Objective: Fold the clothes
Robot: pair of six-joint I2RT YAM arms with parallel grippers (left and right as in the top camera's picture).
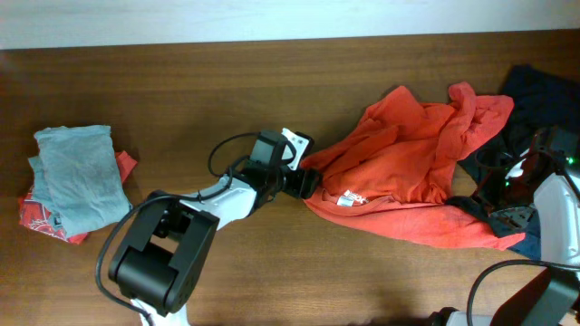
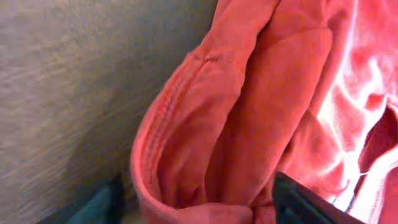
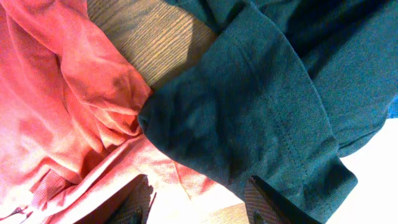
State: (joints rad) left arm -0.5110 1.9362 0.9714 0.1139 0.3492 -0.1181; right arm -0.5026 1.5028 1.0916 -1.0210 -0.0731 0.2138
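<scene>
Label [image 1: 350,199] on orange T-shirt [image 1: 408,154], unreadable

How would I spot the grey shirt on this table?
Go to the left end of the wooden table, away from the crumpled orange-red T-shirt. The grey shirt lies on a red patterned cloth; it alone is grey and neatly folded.

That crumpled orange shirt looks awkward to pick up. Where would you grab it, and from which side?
Probably the thick stitched edge at the orange shirt's left end, approached low from the left along the table. There the edge curls up into a raised rounded fold, so a gripper's jaws can straddle it; the left gripper sits astride it now.
</scene>
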